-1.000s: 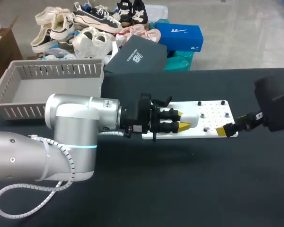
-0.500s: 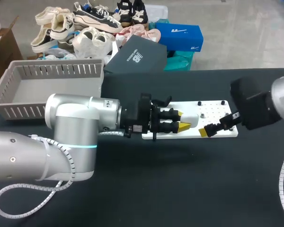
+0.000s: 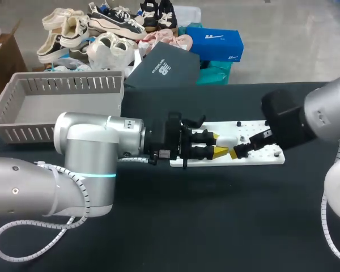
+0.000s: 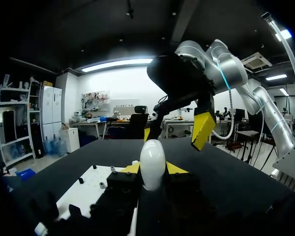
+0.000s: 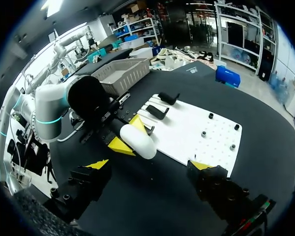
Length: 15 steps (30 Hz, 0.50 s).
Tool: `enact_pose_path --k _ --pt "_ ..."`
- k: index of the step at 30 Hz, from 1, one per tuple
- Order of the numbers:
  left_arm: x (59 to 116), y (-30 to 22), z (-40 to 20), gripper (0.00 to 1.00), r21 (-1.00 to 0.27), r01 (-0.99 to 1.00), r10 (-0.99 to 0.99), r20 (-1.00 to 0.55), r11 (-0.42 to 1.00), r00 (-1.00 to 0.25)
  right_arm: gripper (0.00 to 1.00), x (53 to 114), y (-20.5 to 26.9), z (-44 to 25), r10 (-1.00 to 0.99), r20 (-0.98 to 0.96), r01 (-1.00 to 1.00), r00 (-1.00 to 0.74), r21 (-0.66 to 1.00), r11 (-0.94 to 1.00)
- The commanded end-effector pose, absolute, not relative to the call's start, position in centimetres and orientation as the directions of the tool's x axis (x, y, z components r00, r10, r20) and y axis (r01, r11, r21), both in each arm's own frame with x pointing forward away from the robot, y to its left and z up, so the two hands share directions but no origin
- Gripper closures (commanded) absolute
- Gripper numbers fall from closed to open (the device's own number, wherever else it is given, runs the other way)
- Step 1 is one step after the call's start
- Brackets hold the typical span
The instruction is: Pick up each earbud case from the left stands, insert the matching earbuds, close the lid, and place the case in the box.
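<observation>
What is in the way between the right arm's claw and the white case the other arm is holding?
Nothing visible. The right gripper is open and points at the white case, which the left gripper holds between its fingers. Only open space above the black table lies between them.

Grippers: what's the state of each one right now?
Left gripper: closed, holding the case.
Right gripper: open, holding nothing.
</observation>
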<state>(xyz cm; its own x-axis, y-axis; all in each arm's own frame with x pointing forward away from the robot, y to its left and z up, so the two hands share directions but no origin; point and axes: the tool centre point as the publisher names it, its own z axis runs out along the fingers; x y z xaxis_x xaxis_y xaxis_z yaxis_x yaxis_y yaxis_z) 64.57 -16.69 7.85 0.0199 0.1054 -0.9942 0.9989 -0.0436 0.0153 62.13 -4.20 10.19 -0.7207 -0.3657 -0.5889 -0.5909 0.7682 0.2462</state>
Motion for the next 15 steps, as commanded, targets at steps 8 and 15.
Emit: enact_pose_path --k 8,15 --pt "64.7 -16.7 7.7 1.0 0.016 0.999 0.102 -0.995 -0.046 0.021 0.0 63.6 -4.0 9.8 -0.349 -0.589 -0.529 -0.729 0.161 0.833" --pt "64.7 -16.7 7.7 1.0 0.016 0.999 0.102 -0.995 -0.046 0.021 0.0 63.9 -4.0 9.6 -0.347 -0.585 -0.523 -0.733 0.158 0.838"
